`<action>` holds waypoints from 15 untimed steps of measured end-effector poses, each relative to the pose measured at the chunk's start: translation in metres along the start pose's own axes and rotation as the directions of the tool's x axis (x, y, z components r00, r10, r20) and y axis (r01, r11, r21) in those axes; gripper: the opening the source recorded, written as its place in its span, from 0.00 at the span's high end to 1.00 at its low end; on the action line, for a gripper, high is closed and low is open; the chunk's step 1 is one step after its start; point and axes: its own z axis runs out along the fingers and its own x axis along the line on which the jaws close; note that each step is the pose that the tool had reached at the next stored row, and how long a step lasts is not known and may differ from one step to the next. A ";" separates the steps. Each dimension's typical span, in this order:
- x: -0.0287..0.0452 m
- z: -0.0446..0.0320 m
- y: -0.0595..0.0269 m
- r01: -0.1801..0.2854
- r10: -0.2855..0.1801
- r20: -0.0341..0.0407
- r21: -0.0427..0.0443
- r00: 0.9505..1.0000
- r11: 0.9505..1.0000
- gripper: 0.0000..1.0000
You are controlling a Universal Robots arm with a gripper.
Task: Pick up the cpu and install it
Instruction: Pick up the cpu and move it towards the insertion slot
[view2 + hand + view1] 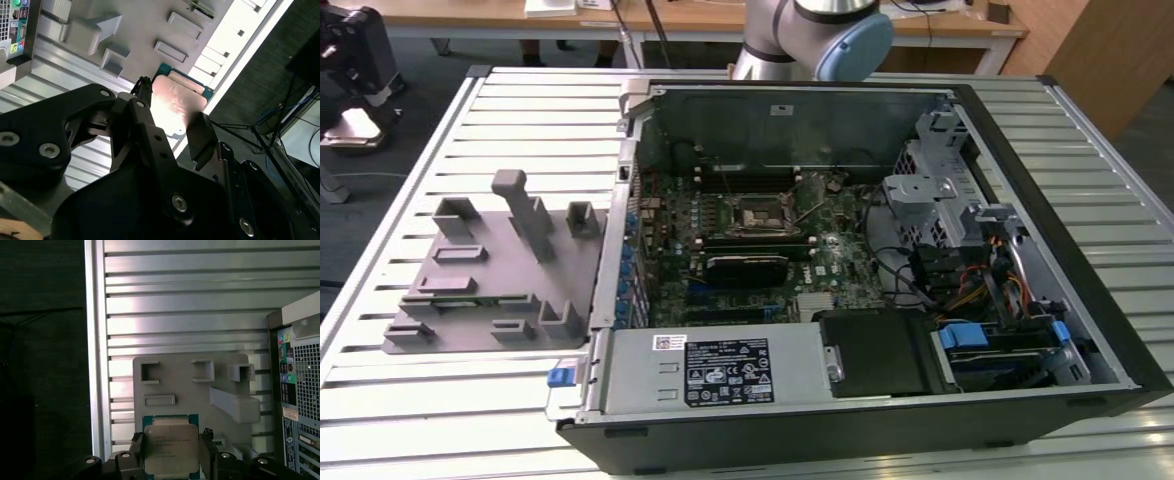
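Black fingers (200, 134) of the gripper (172, 111) pinch opposite edges of the small square silvery-topped cpu (169, 447), above the grey plastic fixture plate (187, 392) at the exterior view's left of the open computer case (881, 440). Such thin edge contact could let it tilt and seat crooked.

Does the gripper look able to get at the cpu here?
Likely yes: in the first wrist view the gripper holds the cpu by its edges, with nothing in the way.
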 end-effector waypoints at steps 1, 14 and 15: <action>-0.0014 0.0000 0.0001 0.000 0.000 0.000 0.000 1.000 1.000 0.47; -0.0162 0.0004 0.0011 0.000 0.000 0.000 0.000 1.000 1.000 0.47; -0.0172 0.0004 0.0011 0.000 0.000 0.000 0.000 1.000 1.000 0.47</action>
